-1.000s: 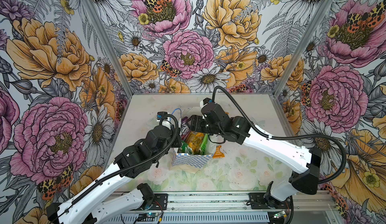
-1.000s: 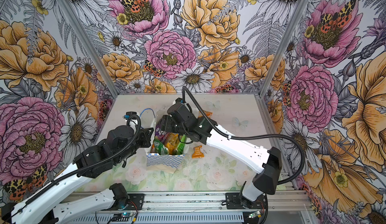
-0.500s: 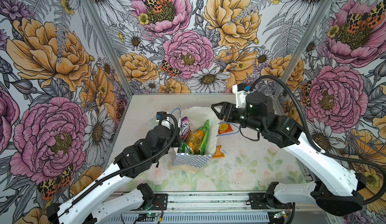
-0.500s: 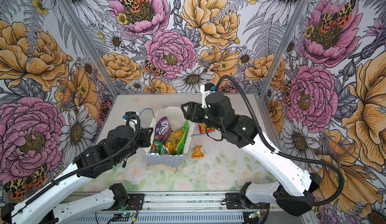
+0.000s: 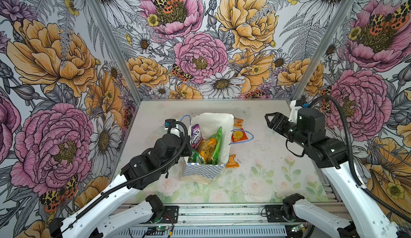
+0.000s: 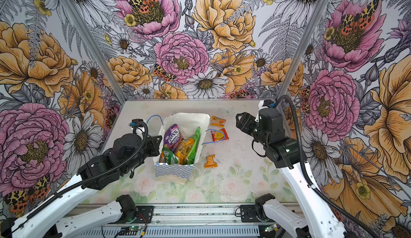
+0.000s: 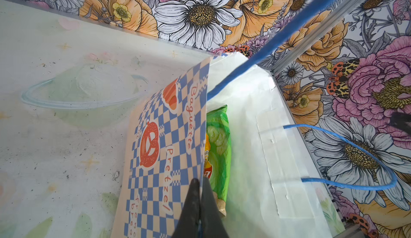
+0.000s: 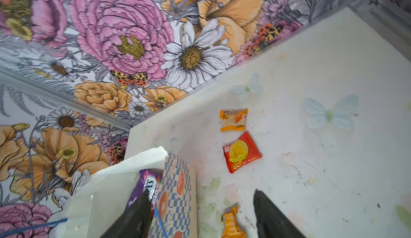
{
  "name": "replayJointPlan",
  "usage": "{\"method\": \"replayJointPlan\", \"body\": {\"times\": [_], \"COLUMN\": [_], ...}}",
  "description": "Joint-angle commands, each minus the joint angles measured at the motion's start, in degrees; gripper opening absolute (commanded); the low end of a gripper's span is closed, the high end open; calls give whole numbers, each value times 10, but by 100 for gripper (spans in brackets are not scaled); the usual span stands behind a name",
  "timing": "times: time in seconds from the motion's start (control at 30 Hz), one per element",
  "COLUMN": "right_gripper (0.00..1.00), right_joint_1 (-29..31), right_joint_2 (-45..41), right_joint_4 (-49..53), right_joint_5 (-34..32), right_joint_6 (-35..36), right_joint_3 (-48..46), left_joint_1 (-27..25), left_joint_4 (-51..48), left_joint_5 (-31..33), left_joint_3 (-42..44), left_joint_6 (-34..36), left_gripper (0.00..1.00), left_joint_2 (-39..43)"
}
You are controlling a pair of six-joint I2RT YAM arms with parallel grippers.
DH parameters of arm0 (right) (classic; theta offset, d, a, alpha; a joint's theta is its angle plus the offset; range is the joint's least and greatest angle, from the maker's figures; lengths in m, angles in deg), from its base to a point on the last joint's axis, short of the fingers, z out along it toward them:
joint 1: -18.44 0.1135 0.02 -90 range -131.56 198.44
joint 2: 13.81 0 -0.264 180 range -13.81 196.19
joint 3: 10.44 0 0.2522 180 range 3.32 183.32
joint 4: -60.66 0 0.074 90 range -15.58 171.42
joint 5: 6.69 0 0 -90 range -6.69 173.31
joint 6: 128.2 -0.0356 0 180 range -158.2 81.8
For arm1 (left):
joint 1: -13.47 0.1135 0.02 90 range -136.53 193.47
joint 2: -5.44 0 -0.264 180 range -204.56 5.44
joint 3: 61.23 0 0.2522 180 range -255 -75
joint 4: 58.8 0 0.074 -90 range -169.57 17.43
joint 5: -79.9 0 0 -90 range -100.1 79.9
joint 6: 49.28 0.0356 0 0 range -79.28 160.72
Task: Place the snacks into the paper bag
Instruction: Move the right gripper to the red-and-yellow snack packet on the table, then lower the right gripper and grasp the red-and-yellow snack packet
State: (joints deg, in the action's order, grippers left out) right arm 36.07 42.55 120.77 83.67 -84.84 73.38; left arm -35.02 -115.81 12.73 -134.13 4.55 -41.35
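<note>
Floral walls (image 5: 200,59) enclose a pale printed tabletop (image 5: 266,170). Paper bag (image 5: 201,170) stands open mid-table with the purple packet (image 5: 196,134) and others inside; three snacks lie outside, beside it — red packet (image 5: 239,135), far orange sachet (image 5: 238,121), near orange sachet (image 5: 232,161). My left gripper (image 7: 199,182) is clamped on the bag's wall. My right gripper (image 8: 200,192) hangs empty, jaws wide, well clear. Recommendation: take the red packet next, descending clear of the blue cord handle (image 7: 315,126) looped around it — a snag could tip the bag.

Blue-and-white checkered paper bag (image 6: 173,171), purple packet (image 6: 172,138), green packet (image 6: 195,141), red packet (image 6: 219,135), orange sachet (image 6: 210,161), floral walls (image 6: 181,59)
</note>
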Motion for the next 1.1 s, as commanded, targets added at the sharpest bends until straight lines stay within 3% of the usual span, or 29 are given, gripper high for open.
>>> {"method": "replayJointPlan", "body": {"times": [0.0, 0.17, 0.3, 0.8, 1.07], "right_gripper": [74, 73, 72, 68, 67], "right_joint_1": [-17, -29, -29, -26, -17], "right_joint_2": [14, 45, 102, 351, 395], "right_joint_4": [-25, -136, -209, -292, -324], "right_joint_5": [31, 52, 80, 85, 61], "right_joint_6": [-58, -108, -128, -134, -164], "right_joint_3": [-66, -172, -201, -151, -151], "left_joint_1": [5, 6, 7, 8, 7], "left_joint_4": [46, 46, 45, 45, 47], "left_joint_5": [13, 11, 9, 5, -2], "left_joint_3": [8, 10, 12, 13, 19], "left_joint_6": [-15, -19, -20, -24, -35], "left_gripper": [0, 0, 0, 0, 0], "left_joint_2": [17, 25, 28, 31, 24]}}
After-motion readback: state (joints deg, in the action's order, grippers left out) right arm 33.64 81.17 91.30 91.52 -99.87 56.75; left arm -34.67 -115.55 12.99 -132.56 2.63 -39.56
